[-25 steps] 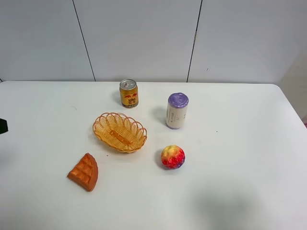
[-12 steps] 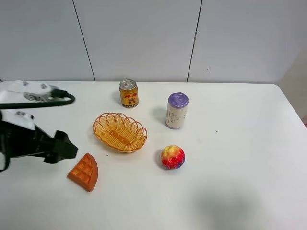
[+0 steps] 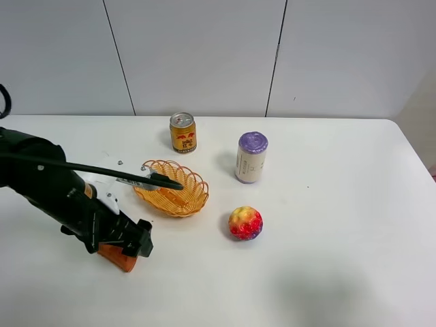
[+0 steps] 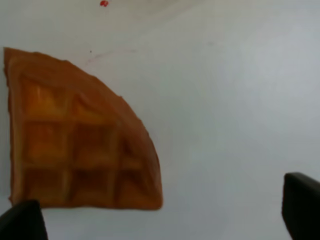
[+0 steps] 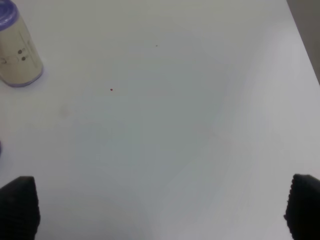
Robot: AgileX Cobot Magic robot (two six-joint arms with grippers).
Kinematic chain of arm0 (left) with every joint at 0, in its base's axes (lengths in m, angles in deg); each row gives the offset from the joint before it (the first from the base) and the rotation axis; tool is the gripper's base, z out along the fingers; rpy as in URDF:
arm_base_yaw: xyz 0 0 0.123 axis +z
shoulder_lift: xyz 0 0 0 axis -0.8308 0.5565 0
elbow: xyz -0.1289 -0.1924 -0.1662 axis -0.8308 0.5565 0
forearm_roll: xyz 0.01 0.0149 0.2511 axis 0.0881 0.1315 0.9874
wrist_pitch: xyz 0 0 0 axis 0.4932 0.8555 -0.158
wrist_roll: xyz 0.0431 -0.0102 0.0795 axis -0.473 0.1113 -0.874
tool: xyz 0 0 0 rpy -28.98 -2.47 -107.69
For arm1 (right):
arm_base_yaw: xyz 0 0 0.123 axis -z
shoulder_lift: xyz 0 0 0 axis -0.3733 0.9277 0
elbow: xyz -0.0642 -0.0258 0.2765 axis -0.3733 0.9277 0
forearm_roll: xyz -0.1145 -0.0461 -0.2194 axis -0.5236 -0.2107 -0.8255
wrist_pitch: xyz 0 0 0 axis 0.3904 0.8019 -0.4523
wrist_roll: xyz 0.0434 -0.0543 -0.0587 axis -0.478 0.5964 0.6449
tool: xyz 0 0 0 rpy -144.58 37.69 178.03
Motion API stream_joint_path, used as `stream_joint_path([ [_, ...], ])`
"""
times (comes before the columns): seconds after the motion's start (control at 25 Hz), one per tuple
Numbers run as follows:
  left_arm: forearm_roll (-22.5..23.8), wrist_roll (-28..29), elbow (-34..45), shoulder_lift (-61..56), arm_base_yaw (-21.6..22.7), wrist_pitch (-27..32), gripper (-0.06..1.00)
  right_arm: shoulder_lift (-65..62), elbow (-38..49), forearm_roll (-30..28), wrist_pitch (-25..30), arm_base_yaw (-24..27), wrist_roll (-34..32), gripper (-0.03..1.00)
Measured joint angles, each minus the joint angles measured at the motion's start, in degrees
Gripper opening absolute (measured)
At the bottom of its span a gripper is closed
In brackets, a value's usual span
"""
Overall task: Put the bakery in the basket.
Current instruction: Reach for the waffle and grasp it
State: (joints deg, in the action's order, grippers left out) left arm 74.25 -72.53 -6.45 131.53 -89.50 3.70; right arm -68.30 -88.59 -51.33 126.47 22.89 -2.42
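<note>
Your left gripper (image 4: pixel 162 220) hung spread wide over the orange-brown wedge-shaped toy waffle (image 4: pixel 75 145), which lay flat on the white table (image 4: pixel 240 100), near the light-tan oval wicker basket (image 3: pixel 184 201) but apart from it. The wedge sat off-centre, close to one finger (image 4: pixel 22 222); descending so, you risked a fingertip landing on it, or a thin corner grip that slipped. Your right gripper (image 5: pixel 161 210) was likewise wide, empty.

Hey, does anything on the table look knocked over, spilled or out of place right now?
Nothing stands out. The gold can and the purple-lidded can stand upright, the basket sits level, and the waffle slice lies flat on the table below the open left gripper.
</note>
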Motion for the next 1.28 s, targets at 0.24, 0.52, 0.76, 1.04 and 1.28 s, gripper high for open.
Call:
stream_joint_path([
  [0.24, 0.7, 0.0, 0.0, 6.6, 0.0, -4.9, 0.94, 0.0, 0.0, 0.0, 0.0, 0.0, 0.0, 0.99],
  [0.52, 2.5, 0.0, 0.0, 7.4, 0.0, -6.0, 0.94, 0.0, 0.0, 0.0, 0.0, 0.0, 0.0, 0.99],
  [0.76, 2.6, 0.0, -2.1, 6.9, 0.0, -2.8, 0.94, 0.0, 0.0, 0.0, 0.0, 0.0, 0.0, 0.99],
  [1.04, 5.7, 0.1, -4.7, 4.8, 0.0, -2.3, 0.94, 0.0, 0.0, 0.0, 0.0, 0.0, 0.0, 0.99],
  [1.28, 8.6, 0.1, -4.7, 6.9, 1.0, -2.4, 0.94, 0.0, 0.0, 0.0, 0.0, 0.0, 0.0, 0.99],
])
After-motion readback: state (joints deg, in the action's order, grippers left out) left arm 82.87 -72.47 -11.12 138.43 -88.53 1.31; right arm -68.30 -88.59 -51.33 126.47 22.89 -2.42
